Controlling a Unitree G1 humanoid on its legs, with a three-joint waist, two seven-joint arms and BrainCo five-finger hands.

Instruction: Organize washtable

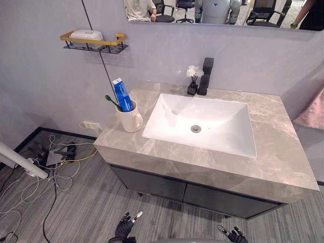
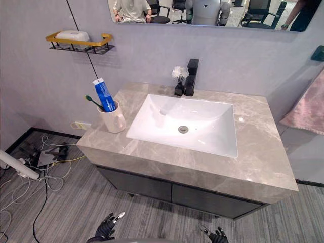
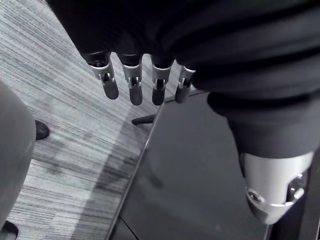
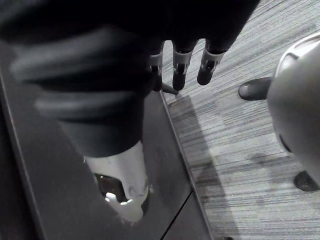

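Note:
A white mug (image 1: 130, 119) stands on the grey marble washtable (image 1: 283, 162) left of the white sink (image 1: 202, 124). A blue toothpaste tube (image 1: 122, 94) and a green toothbrush (image 1: 111, 100) stick out of it. A black faucet (image 1: 205, 76) and a small black vase of white flowers (image 1: 192, 81) stand behind the sink. A white soap box (image 1: 86, 35) rests on the gold wall shelf (image 1: 93, 44). My left hand (image 1: 125, 227) and right hand (image 1: 234, 235) hang low in front of the dark cabinet (image 1: 167, 185), both open and empty, fingers (image 3: 132, 82) straight.
Cables and a power strip (image 1: 50, 159) lie on the striped floor left of the cabinet. A white pole (image 1: 23, 161) leans in at the far left. A pink towel (image 1: 311, 111) hangs at the right. The mirror above reflects seated people and chairs.

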